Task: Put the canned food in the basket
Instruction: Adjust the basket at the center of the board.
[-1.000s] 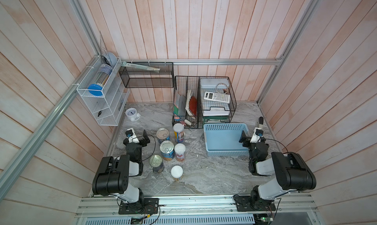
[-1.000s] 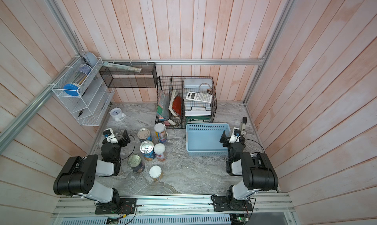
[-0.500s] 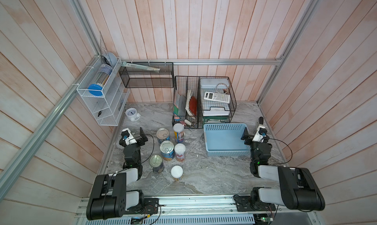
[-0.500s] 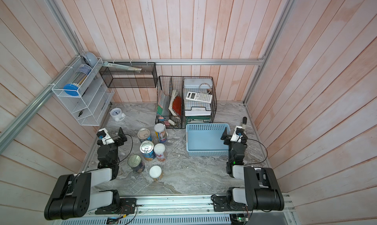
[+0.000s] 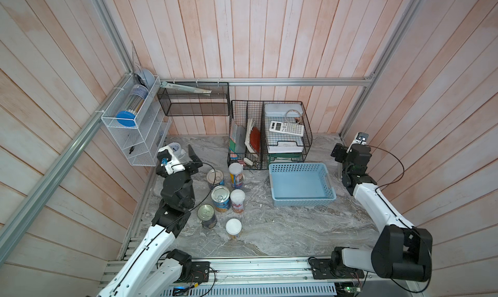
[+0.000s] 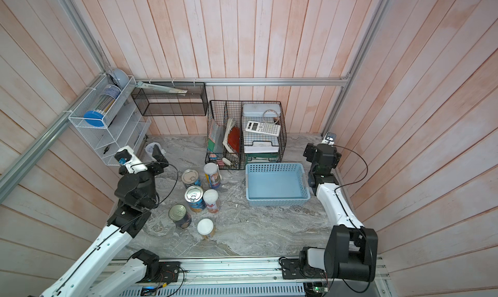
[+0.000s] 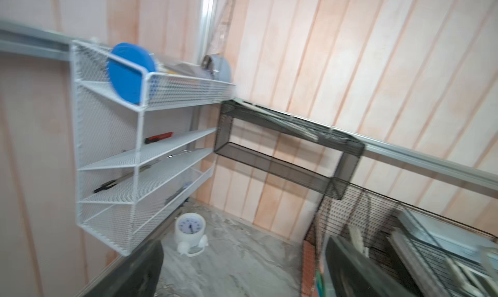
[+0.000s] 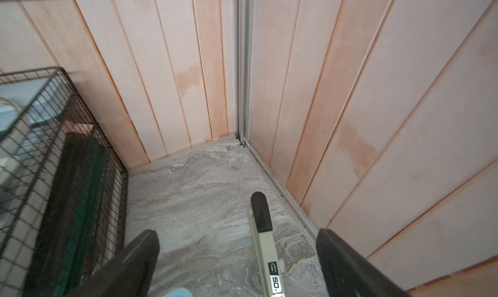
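A: State of left gripper (image 7: pixel 244 244)?
B: Jaws wide, nothing between them; it hangs at 10 o'clock of the cans (image 5: pixel 220 198).
A: The cans?
B: Six, upright on the table (image 5: pixel 269 228) (three metal tops, three white lids), at 9 o'clock of the basket (image 5: pixel 296 169), apart from it.
A: And right gripper (image 8: pixel 237 235)?
B: Wide too, holding nothing, at 2 o'clock of the basket.

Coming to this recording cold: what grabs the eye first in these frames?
Six cans stand clustered on the left half of the marble table. To their right sits the light blue basket, with nothing in it, in front of a black wire organizer carrying a calculator. The left gripper and right gripper hang open, holding nothing.
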`<state>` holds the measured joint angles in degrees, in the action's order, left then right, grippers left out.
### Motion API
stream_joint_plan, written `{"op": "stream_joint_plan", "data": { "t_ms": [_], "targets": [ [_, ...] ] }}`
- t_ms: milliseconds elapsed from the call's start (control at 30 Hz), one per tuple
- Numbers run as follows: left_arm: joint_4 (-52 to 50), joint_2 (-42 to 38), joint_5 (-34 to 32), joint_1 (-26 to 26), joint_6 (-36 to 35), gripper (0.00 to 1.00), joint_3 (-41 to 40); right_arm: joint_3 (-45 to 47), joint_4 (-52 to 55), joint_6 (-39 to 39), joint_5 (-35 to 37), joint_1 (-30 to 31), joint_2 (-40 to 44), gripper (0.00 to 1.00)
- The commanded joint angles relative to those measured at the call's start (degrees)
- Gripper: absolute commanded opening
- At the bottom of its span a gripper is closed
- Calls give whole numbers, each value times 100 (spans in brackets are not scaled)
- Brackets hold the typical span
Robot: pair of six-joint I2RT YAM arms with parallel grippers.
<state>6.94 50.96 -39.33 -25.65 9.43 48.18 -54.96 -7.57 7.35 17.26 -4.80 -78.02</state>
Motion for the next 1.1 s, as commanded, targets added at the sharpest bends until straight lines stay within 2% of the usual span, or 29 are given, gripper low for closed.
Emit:
{"op": "stream_joint_plan", "data": {
  "t_ms": [0,133,267,367,700,900,1067],
  "targets": [
    [-2689,809,-132,-881,554,100,1202,-493,1870,-50,-859,-213,-637,96],
    [-3791,1749,-30,-2167,1041,100,2242,-892,2521,-219,-1469,-210,-1206,93],
    [-3835,2031,520,-2610,1641,99,2339,-852,2561,-280,-1469,-209,-1455,90],
    [-3607,2076,616,-2838,1815,99,2056,-799,2515,-260,-1429,-208,-1637,81],
    [-3410,1970,620,-2860,1899,99,1552,-1147,3162,-248,-1835,-178,-2314,57],
    [-3332,1898,558,-2860,1787,100,1464,-1074,3230,-148,-1836,-70,-2076,59],
    [-3272,1870,574,-2860,1768,100,1348,-982,3279,-16,-2244,-48,-1587,67]
  ]
}}
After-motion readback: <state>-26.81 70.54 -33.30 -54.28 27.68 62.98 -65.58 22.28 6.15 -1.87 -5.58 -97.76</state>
